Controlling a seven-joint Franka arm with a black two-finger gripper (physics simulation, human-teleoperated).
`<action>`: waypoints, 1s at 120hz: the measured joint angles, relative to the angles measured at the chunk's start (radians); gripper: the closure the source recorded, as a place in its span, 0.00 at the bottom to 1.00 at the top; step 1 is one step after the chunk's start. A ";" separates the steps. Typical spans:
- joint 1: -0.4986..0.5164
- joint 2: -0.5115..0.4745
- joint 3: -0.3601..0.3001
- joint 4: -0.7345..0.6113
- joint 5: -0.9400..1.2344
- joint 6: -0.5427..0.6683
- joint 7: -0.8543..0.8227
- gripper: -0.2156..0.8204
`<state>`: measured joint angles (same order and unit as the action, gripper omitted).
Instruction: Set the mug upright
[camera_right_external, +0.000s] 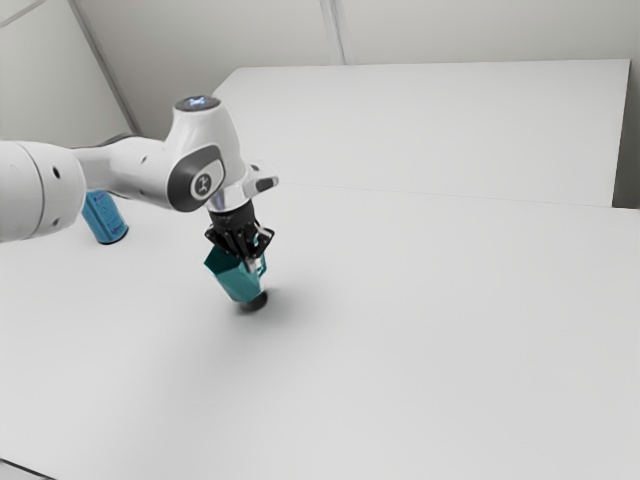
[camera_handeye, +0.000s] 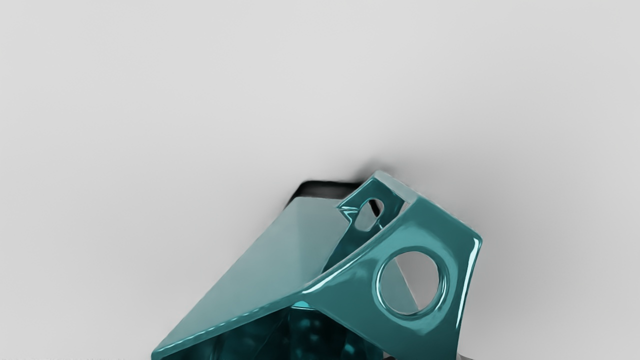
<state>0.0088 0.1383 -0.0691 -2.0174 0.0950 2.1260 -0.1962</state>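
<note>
Mug (camera_right_external: 238, 284): glossy teal, faceted, tilted, pierced by 1 round hole; well inside the table's (camera_right_external: 450, 350) edges.
Gripper (camera_right_external: 249, 260): black, at the mug; clamped on it.

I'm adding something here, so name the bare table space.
The table is bare from the mug to the exterior view's right, and toward that view's bottom edge. It is crowded around the mug and gripper, and near the arm at the blue container.
</note>
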 joint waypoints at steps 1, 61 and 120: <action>0.000 0.001 0.000 0.000 0.000 0.000 -0.001 0.97; 0.000 0.067 -0.003 0.002 0.004 0.020 -0.040 0.97; 0.000 -0.020 -0.005 0.012 0.002 0.002 -0.040 0.31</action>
<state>0.0091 0.1183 -0.0737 -2.0055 0.0973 2.1280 -0.2364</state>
